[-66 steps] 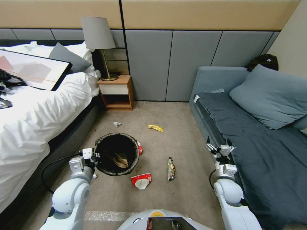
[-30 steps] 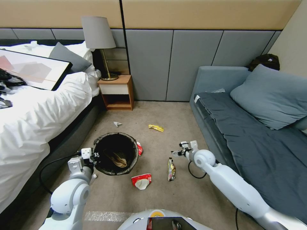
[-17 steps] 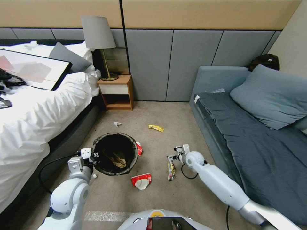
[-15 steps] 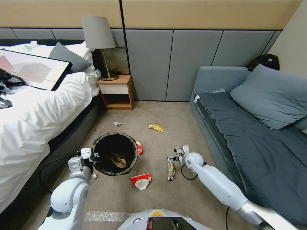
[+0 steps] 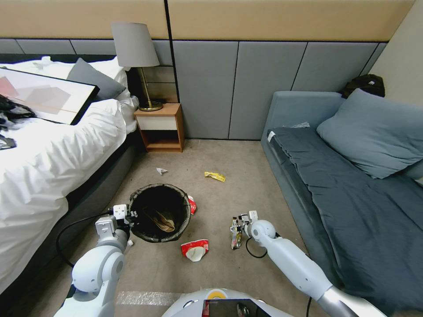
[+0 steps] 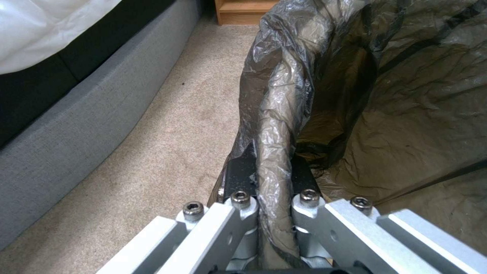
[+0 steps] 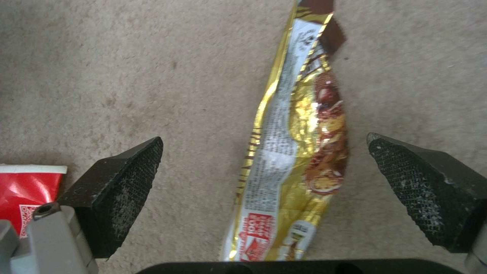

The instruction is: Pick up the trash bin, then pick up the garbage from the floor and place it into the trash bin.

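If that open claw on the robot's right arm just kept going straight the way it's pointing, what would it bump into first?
Most likely the gold and brown snack wrapper, which lies on the carpet between the open fingers of the right gripper. Nothing seems to sit between them, though depth is hard to judge.

Soft, even indoor light with faint shadows; the head view bows at its edges, and both wrist views look slightly soft.

The trash bin (image 5: 159, 212) hid most of a red wrapper (image 5: 192, 204) behind its rim. In the right wrist view, the gold wrapper (image 7: 294, 152) ran past the frame's edge, and another red wrapper (image 7: 25, 190) was cropped there too.
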